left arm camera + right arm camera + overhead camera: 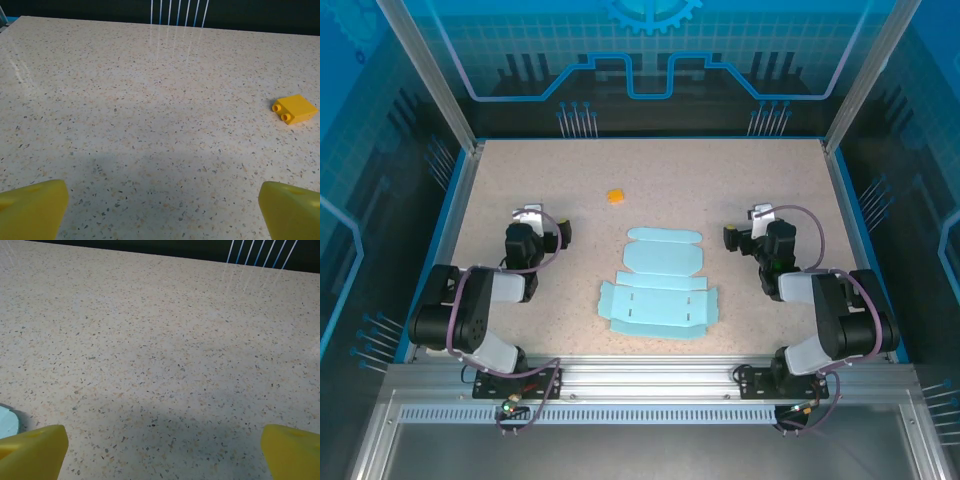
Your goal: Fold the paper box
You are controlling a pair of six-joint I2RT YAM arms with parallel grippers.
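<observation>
Lying flat, paper box (pixel 660 290) (right wrist view crops it); left pincer (pixel 161 210), right pincer (pixel 161 452) spread, empty.

The left gripper (pixel 160 215) stands wide open over a speckled table (pixel 150 125), its two yellow fingertips (pixel 32 207) in the bottom corners with only bare surface between them. A small yellow brick (pixel 295 109) lies on the table far to the right, its two studs facing left. Thin white rods (pixel 179 11) stand against a dark wall (pixel 75 7) at the table's far edge, reflected faintly in the surface.
</observation>
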